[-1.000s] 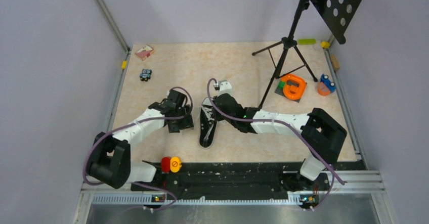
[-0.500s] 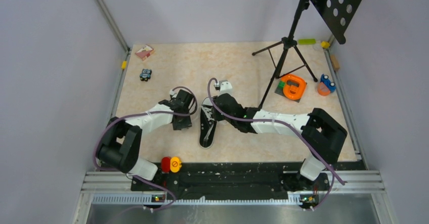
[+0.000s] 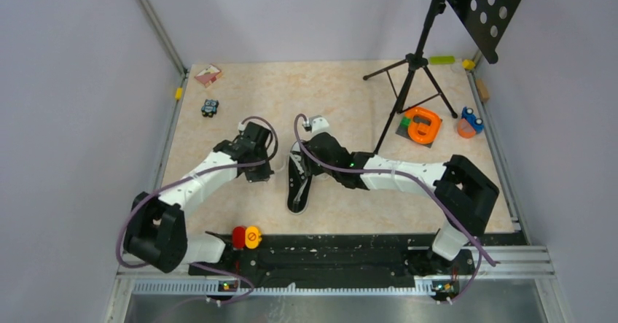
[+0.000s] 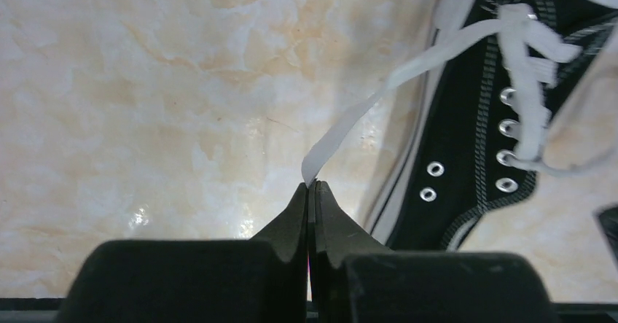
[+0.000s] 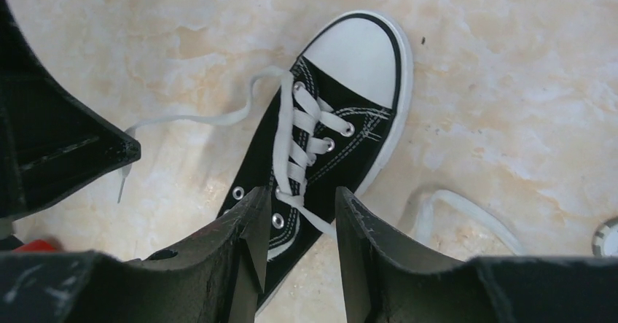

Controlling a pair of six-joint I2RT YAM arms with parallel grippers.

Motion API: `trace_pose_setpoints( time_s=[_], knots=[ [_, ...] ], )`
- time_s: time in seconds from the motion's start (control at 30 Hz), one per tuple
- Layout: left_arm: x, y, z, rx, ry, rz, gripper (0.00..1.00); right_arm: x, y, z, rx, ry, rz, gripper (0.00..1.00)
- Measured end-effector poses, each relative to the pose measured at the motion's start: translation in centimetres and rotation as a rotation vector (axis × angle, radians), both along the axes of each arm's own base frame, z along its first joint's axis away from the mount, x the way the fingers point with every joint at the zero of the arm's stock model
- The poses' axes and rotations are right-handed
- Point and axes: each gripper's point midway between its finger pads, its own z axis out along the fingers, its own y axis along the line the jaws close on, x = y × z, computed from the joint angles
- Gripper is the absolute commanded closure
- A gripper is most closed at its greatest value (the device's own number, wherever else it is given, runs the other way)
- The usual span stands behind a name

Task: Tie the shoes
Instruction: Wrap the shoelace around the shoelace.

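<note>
Left wrist view, left claw [image 4: 311, 188]: jaws pressed together on one white lace [image 4: 408, 75] just short of its tip. I hold it near the end so most of the length is free to work with.
Lace run: it rises from the pinch to the lacing of the sneaker [image 4: 466, 155], lifted off the surface [image 4: 146, 82].
Right claw [image 5: 302, 195]: jaws partly apart and gripping nothing, poised over the upper lacing. I judge that leaves room to take the second strand.
Other lace [image 5: 466, 210]: a loose curve on the surface just beside the sneaker, on the side away from the left claw.
Sneaker position: on its sole mid-surface, between both claws, toe cap [image 5: 361, 49] away from the arm bases.
Stage: no bow visible. I cannot tell whether a first crossing is in.
</note>
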Motion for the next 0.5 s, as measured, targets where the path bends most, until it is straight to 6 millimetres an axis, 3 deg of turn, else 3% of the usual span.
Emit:
trace_pose_setpoints(
  time_s=[0.13,0.27,0.4,0.5],
  knots=[
    [0.0,-0.6,2.4,-0.136,-0.036,0.008,1.00,0.3,1.5,0.2,-0.023,0.016,0.081,0.61],
    [0.1,-0.2,3.5,-0.293,-0.028,0.058,1.00,0.4,3.2,0.0,-0.036,0.032,0.151,0.61],
    [-0.3,-0.1,5.1,-0.447,-0.035,0.093,1.00,0.1,3.6,-0.8,-0.061,0.055,0.188,0.61],
    [-0.5,-1.1,7.0,-0.547,-0.046,0.062,1.00,0.1,3.7,-1.5,-0.081,0.067,0.199,0.60]
  ],
)
